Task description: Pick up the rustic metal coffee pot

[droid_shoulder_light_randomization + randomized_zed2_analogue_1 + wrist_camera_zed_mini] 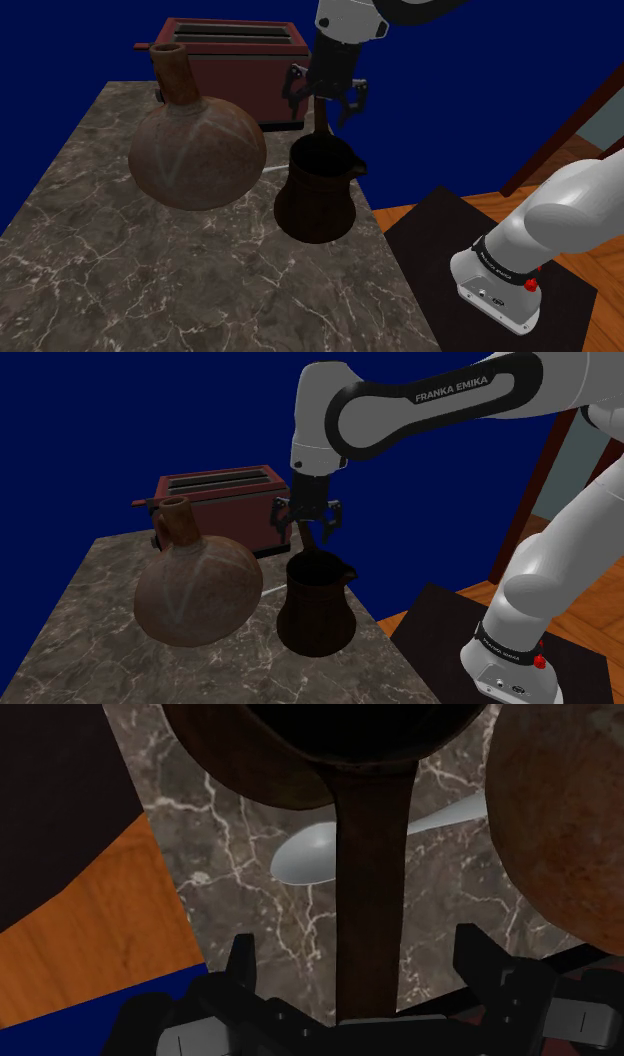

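Note:
The coffee pot (315, 195) (315, 602) is a dark brown, rusty-looking pot standing upright near the marble counter's edge. Its long straight handle (372, 884) rises from the rim (230, 774) toward my hand. My gripper (322, 105) (308, 524) (362, 966) hangs just above the pot and is open. The handle runs up between the two fingers, and a gap shows on each side of it. The left finger (240, 966) and the right finger (482, 959) stand well apart.
A big round rust-brown vase (195, 150) (195, 592) (560, 824) stands close beside the pot. Behind both is a dark red toaster (240, 60) (225, 497). A white spoon (310, 854) lies on the marble counter (150, 270) under the handle. The counter's edge and wood floor (90, 924) are near.

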